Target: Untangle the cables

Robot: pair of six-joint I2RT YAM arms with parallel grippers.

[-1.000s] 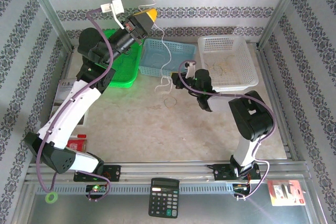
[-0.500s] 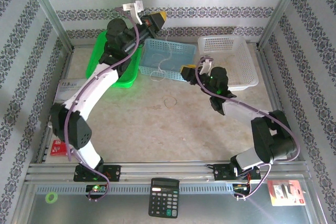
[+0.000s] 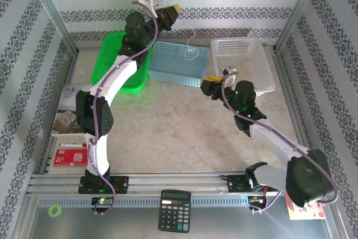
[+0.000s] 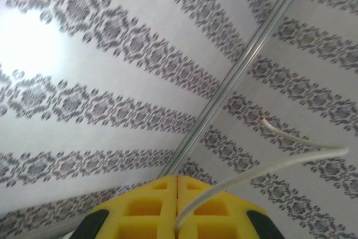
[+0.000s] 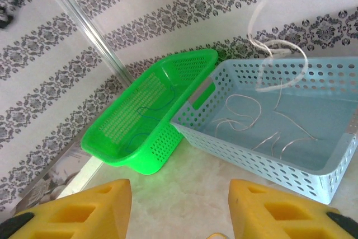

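The left gripper [image 4: 178, 187] is clenched: its two yellow fingers [image 4: 140, 211] are pressed flat together, pinching a whitish wire [image 4: 279, 163] that comes out of the seam between them. From there the wire sweeps toward 3 o'clock in the left wrist view, then doubles back to a bare tip. In the overhead view this gripper is held high at 12 o'clock, against the patterned back wall, and the wire droops from it toward the blue basket [image 5: 263, 160] below.

The right gripper [image 5: 179, 208] is released, its yellow fingers [image 5: 84, 211] standing well apart with nothing between them. It hovers over the table [image 3: 151, 132] just short of the blue basket, pointing toward 10 o'clock.

More loose whitish wires [image 5: 246, 117] lie on the floor of the blue basket (the hanging one dangles above them, and I cannot tell whether it touches). Just beside it at 10 o'clock the green basket [image 5: 145, 155] sits tilted, a thin dark wire [image 5: 146, 108] inside. The white basket [image 3: 235, 41] stands at 2 o'clock. A small wire loop [image 3: 180, 108] lies alone near the table's middle.
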